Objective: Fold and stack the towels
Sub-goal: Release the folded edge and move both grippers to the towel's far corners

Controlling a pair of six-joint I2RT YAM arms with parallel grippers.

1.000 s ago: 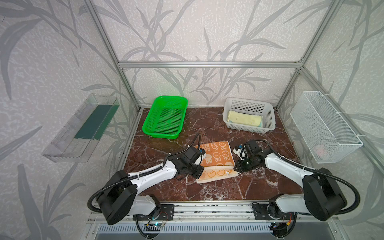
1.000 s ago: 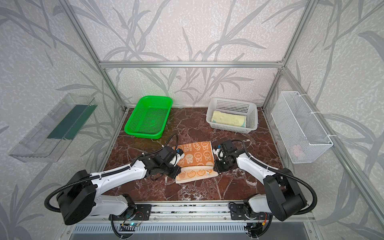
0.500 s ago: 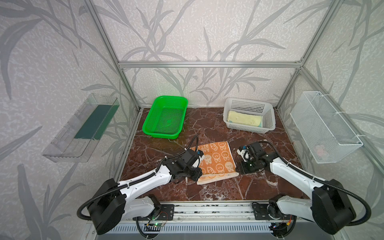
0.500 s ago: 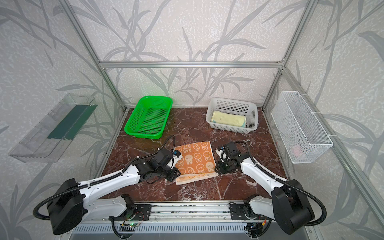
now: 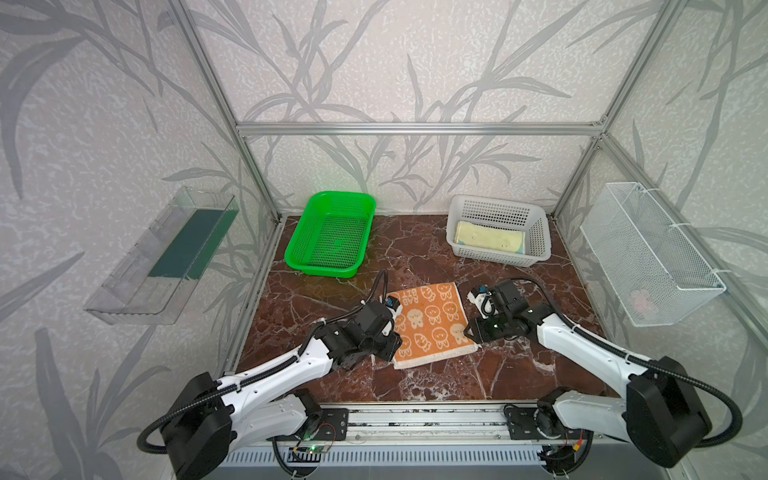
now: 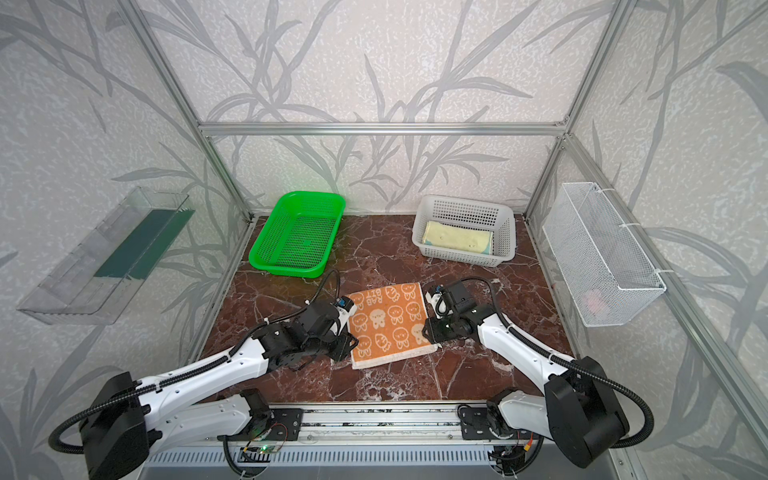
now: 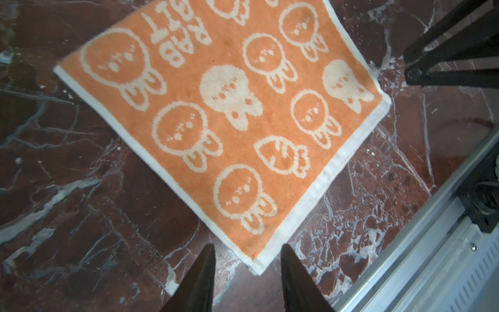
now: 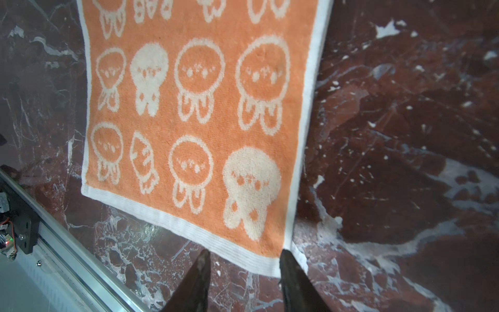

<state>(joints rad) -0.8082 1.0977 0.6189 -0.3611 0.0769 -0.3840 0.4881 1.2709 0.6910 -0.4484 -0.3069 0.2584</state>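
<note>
An orange-cream towel (image 5: 432,324) (image 6: 388,324) with small cartoon faces lies flat and folded on the marble table, in the middle. My left gripper (image 5: 390,353) (image 7: 248,251) stands open at its near left corner, holding nothing. At the near right corner my right gripper (image 5: 473,332) (image 8: 244,255) is open too, and one fingertip (image 8: 287,259) is level with the towel's white hem (image 8: 189,221). A pale yellow towel (image 5: 488,241) (image 6: 457,241) lies folded in the white basket (image 5: 496,200) at the back right.
An empty green basket (image 5: 320,272) stands at the back left. A wire basket (image 5: 648,253) with something pink hangs on the right wall, and a clear shelf (image 5: 162,257) on the left wall. The metal rail (image 5: 415,415) runs along the front edge.
Both grippers have opened and let go of the towel's near corners. They rose a little, and the towel now lies flat.
</note>
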